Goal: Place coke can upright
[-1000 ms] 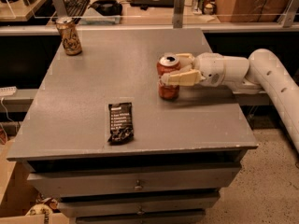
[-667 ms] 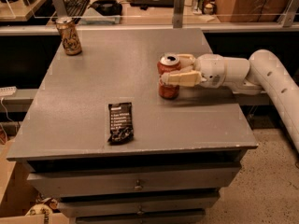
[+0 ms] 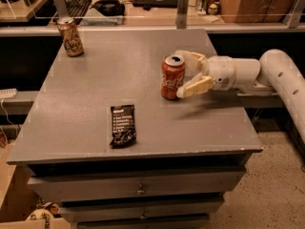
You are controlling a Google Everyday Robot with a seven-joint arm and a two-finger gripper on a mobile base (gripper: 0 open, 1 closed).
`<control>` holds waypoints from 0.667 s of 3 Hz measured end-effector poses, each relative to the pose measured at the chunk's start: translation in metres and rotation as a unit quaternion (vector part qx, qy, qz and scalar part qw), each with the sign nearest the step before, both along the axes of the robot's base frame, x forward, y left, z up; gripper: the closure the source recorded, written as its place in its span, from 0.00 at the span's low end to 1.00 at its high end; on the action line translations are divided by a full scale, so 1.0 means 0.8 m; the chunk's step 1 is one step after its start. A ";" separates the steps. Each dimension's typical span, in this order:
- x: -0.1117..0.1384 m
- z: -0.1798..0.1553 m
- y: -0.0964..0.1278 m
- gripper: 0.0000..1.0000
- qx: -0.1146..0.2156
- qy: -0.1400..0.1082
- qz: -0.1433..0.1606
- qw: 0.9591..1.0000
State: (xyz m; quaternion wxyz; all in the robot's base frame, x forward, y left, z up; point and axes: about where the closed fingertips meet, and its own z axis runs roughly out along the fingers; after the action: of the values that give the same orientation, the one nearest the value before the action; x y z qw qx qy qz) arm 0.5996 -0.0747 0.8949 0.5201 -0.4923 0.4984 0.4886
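the robot's single gripper [image 3: 183,74] reaches in over the right side of a grey table [image 3: 95,94], its two pale fingers [image 3: 196,86] spread apart and clamped on nothing; one fingertip lies behind and one in front of the right side of the coke can [image 3: 172,77], and whether either tip touches the metal cannot be told

the one coke can, red with white script and a silver top, stands upright on the table right at the fingertips, its opened top facing up

behind the gripper a white wrist [image 3: 233,73] and a thick white arm [image 3: 283,78] run back off the table's right edge

past the can from the gripper and nearer the table's front edge, well apart from both, lies one dark snack packet [image 3: 123,124], flat on the surface

much farther from the fingertips, at the table's far corner opposite the arm, stands one gold-brown can [image 3: 70,37], also upright

under the tabletop are stacked drawers, two showing small knobs [image 3: 140,191]

beyond the table, behind a rail, sits one dark keyboard [image 3: 78,3] on a desk
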 end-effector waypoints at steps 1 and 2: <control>-0.001 0.022 -0.029 0.00 -0.036 -0.019 -0.024 0.999; -0.002 0.081 -0.077 0.00 -0.114 -0.058 -0.079 0.989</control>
State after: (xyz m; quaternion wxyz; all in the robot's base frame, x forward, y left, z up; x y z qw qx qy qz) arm 0.5977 -0.1367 0.9599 0.5260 -0.5350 0.5568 0.3565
